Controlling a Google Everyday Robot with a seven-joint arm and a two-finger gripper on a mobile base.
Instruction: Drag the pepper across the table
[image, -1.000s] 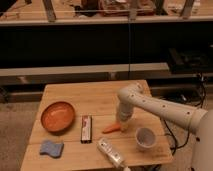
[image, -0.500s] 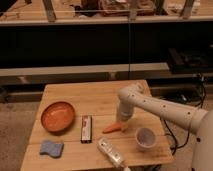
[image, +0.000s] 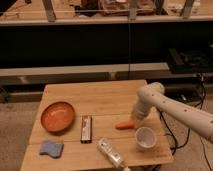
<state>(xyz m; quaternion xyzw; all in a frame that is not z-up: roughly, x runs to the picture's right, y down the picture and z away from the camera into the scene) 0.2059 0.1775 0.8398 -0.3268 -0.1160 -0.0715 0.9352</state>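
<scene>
One white arm (image: 175, 107) reaches in from the right over the wooden table (image: 100, 97) and bends down to its gripper (image: 135, 119), which sits low at the right end of the pepper (image: 124, 126). The gripper appears to meet that end of the pepper, but its tip blends into the arm's pale casing, so I cannot tell whether it is spread or closed, or whether it pinches the pepper or only presses against it. The pepper is a small orange shape lying flat on the table, right of centre in the front half, with its length running left to right. Just to its right and slightly nearer the front edge stands a white cup (image: 146, 137), close to the pepper but apart from it. A dark flat box (image: 86, 129) lies to the pepper's left, and an orange bowl (image: 57, 116) sits beyond that. A blue sponge (image: 51, 148) rests at the front left corner. A clear bottle (image: 111, 153) lies on its side near the front edge. Compared with a second ago, the pepper lies a little further right, closer to the cup, and the arm's bend has shifted right with it. The cup, box, bowl, sponge and bottle have kept their places.
</scene>
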